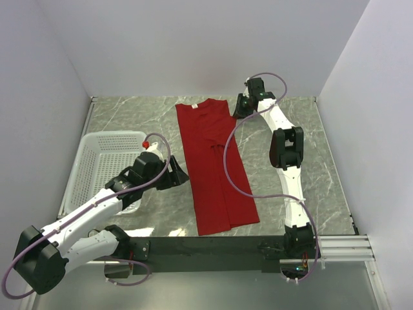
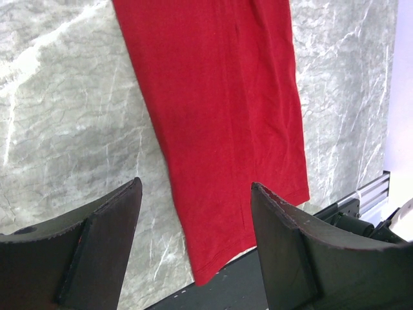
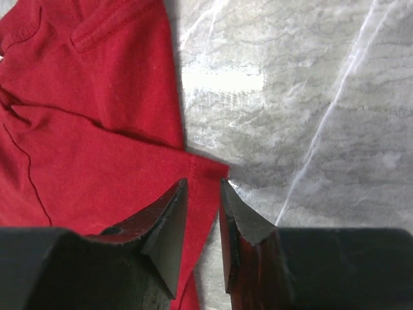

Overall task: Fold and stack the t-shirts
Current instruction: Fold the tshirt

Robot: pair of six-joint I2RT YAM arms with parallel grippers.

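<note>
Lying flat, narrow red cloth t-shirt (image 1: 206,184)

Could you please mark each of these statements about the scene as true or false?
1. The red t-shirt lies inside the white mesh basket. False: it lies on the table, beside the basket.
2. The left gripper is wide open. True.
3. The right gripper is at the shirt's collar end. True.
4. The shirt is spread flat with both sleeves out. False: it is folded into a long narrow strip.
</note>
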